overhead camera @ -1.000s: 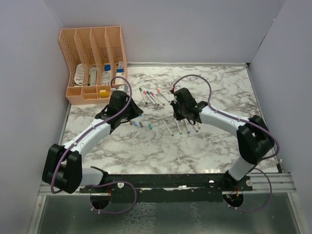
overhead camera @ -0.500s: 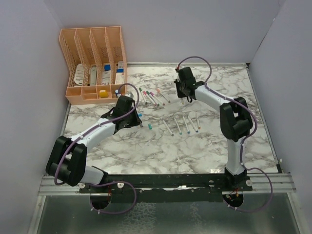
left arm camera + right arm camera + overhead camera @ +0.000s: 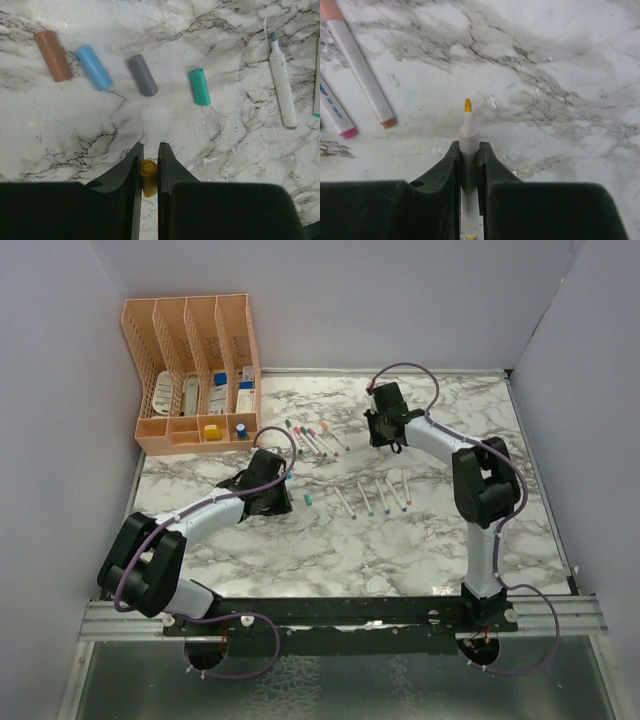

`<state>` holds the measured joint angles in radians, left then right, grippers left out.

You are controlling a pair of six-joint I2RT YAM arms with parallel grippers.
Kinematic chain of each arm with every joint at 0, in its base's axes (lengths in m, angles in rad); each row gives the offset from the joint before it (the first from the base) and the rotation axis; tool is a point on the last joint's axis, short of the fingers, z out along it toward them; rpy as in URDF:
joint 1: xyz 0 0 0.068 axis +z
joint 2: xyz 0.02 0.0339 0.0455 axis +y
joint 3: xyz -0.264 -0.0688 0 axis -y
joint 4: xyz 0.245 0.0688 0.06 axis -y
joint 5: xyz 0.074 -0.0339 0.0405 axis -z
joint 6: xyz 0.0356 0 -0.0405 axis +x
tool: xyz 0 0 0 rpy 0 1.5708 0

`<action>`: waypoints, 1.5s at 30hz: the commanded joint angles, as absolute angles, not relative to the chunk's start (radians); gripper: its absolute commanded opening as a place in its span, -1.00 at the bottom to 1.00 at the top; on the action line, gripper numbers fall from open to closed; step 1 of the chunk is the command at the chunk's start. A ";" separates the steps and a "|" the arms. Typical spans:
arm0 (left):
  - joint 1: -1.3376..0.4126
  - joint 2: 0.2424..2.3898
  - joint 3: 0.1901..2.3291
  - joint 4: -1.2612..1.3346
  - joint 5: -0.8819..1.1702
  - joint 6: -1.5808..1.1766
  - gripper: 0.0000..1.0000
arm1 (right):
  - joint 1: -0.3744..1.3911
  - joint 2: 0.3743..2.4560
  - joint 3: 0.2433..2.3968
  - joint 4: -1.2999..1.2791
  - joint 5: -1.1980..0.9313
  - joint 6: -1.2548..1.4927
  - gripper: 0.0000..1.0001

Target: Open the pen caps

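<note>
My left gripper (image 3: pixel 149 147) is shut on a stubby yellow pen cap (image 3: pixel 149 176) and holds it just above the marble table. Ahead of it lie orange-brown (image 3: pixel 53 55), blue (image 3: pixel 93 67), grey (image 3: pixel 142 75) and green (image 3: pixel 200 87) pen caps in a row. In the top view the left gripper (image 3: pixel 280 498) sits beside the green cap (image 3: pixel 308 498). My right gripper (image 3: pixel 468 145) is shut on a white pen with a bare yellow tip (image 3: pixel 468 129). It is at the far middle of the table (image 3: pixel 388 432).
Several capped pens (image 3: pixel 312 440) lie fanned out between the arms, and five uncapped pens (image 3: pixel 375 496) lie in a row nearer. A peach organiser (image 3: pixel 190 370) stands at the far left. Two pens (image 3: pixel 357 65) lie left of the right gripper.
The two grippers met at mid-table, then pulled apart. The left one came down to the row of caps with the yellow cap. The right one went to the far side with the pen.
</note>
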<state>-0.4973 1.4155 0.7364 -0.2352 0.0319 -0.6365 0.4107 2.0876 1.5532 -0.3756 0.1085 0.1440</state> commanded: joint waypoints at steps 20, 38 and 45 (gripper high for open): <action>-0.532 1.404 0.609 -0.240 -0.005 -0.593 -0.78 | 0.278 1.621 0.991 -0.417 0.169 0.297 -0.97; -0.532 1.223 0.649 -0.358 -0.009 -0.602 0.20 | 0.256 1.651 0.931 -0.390 0.187 0.314 -0.84; -0.529 1.133 0.733 -0.445 -0.038 -0.618 0.25 | 0.235 1.679 0.955 -0.380 0.166 0.298 -0.24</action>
<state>-0.5320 1.1797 0.6727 -0.3824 -0.0010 -0.6079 0.2459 1.6569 0.9321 -0.4076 0.1627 0.3080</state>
